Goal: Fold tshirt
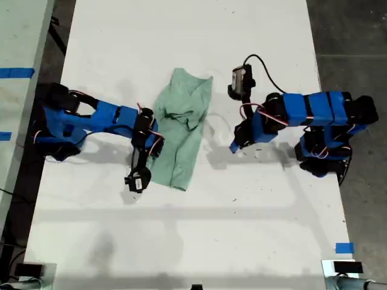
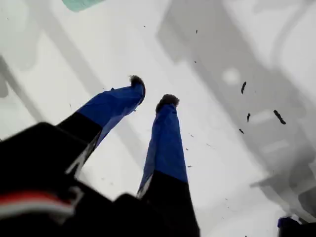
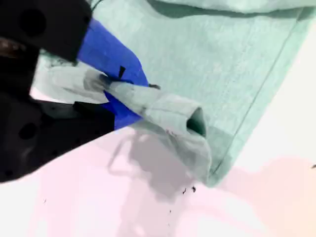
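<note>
Exterior view's left arm carries my second pincer (image 1: pixel 145 158), clamped on the near-side edge of the tshirt (image 1: pixel 181 130), which lies partly folded mid-surface (image 1: pixel 181 241); my first pincer (image 2: pixel 150 96), right, hangs slightly open and empty. Next, I judge, the held edge must be let go about where it is.

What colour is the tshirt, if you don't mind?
Plain pale mint green tshirt; clearest in the exterior view.

Exterior view straight down on white table (image 1: pixel 193 229), wrist views close along each pincer, sharing the tshirt (image 1: pixel 181 130).
</note>
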You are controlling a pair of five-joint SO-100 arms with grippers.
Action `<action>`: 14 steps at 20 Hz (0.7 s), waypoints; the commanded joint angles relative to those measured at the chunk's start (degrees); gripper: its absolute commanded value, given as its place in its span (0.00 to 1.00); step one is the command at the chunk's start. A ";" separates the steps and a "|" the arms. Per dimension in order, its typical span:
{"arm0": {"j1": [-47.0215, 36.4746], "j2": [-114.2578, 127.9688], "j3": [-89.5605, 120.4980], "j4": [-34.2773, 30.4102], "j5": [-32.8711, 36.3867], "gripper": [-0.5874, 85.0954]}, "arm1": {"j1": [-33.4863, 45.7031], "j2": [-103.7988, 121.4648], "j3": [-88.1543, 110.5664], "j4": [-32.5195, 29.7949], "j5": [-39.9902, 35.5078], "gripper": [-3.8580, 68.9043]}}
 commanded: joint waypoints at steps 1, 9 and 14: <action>2.20 -19.07 -27.16 7.82 3.78 0.01 | -0.26 3.69 -0.35 -1.32 0.09 0.19; 0.97 2.46 -16.26 11.43 10.81 0.45 | -0.35 5.45 0.70 -1.41 0.88 0.20; -1.23 29.27 0.26 11.43 7.38 0.46 | 0.35 7.21 0.09 -0.53 0.00 0.20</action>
